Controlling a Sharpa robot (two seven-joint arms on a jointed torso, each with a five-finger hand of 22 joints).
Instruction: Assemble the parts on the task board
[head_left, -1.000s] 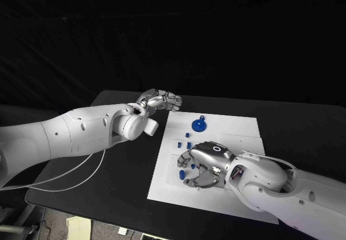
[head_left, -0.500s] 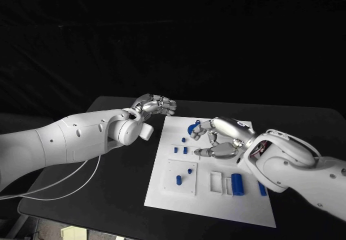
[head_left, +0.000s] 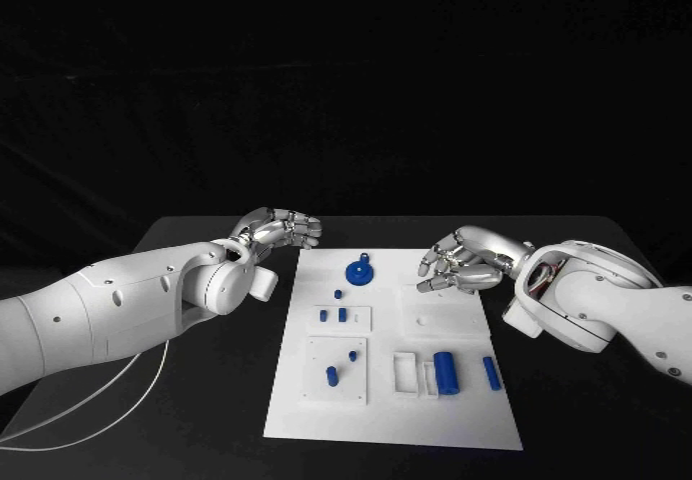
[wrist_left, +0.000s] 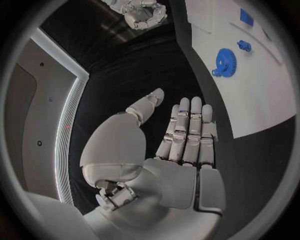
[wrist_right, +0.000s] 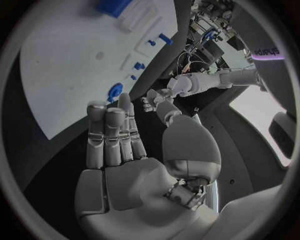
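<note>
The white task board lies in the middle of the black table. On it are a blue gear at the far end, small blue pegs below it, two blue pieces on a square plate, and two blue cylinders near white slots. My left hand hovers off the board's far left corner, fingers straight, holding nothing. My right hand hangs over the board's far right part, also holding nothing. The gear appears in both wrist views.
Black table surrounds the board on all sides. A white cable hangs below my left arm. From the right wrist I see my left hand beyond the board; from the left wrist, my right hand.
My right hand has moved from above the board's near left part and swung to its far right, uncovering the square plate and cylinders. The camera has shifted. My left hand stays at the far left corner.
</note>
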